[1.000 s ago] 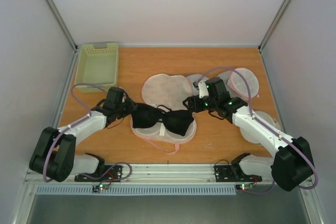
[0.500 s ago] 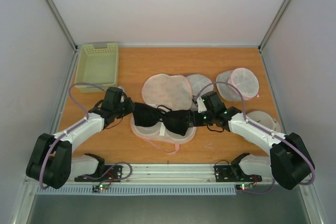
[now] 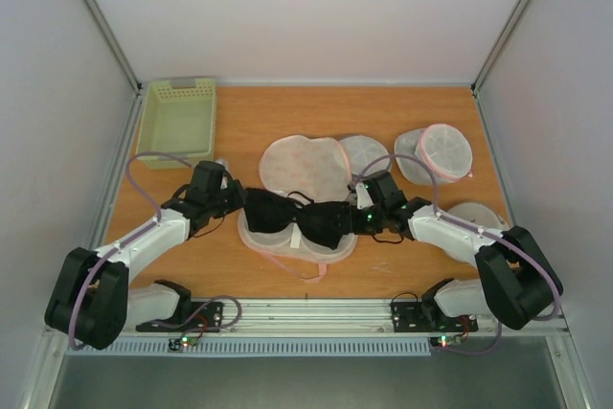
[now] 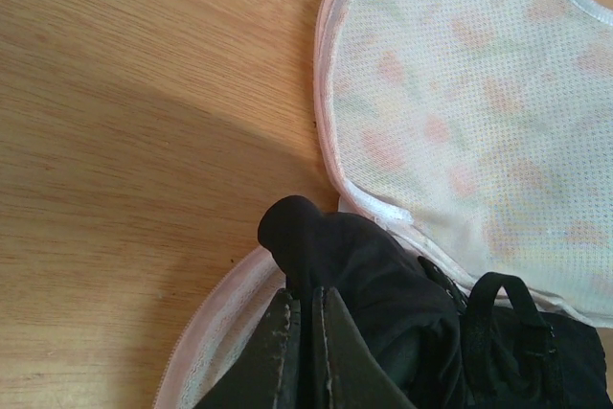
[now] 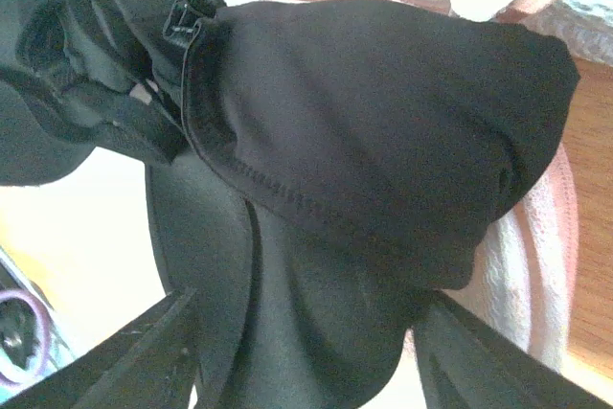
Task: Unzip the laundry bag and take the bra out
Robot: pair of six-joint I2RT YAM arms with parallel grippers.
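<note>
The bag (image 3: 299, 166), unzipped with its flap lying toward 12 o'clock, bears the bra (image 3: 297, 219), long axis 9 to 3 o'clock; left gripper (image 3: 235, 201) pinches its 9 o'clock end, right gripper (image 3: 357, 214) straddles the 3 o'clock cup wide, and should close before both lift level.

Top cam high behind bases, looks down over orange-brown wooden table (image 3: 239, 112). Both wrist cams close-up, sharing small black two-cup bra (image 3: 306, 222).
</note>
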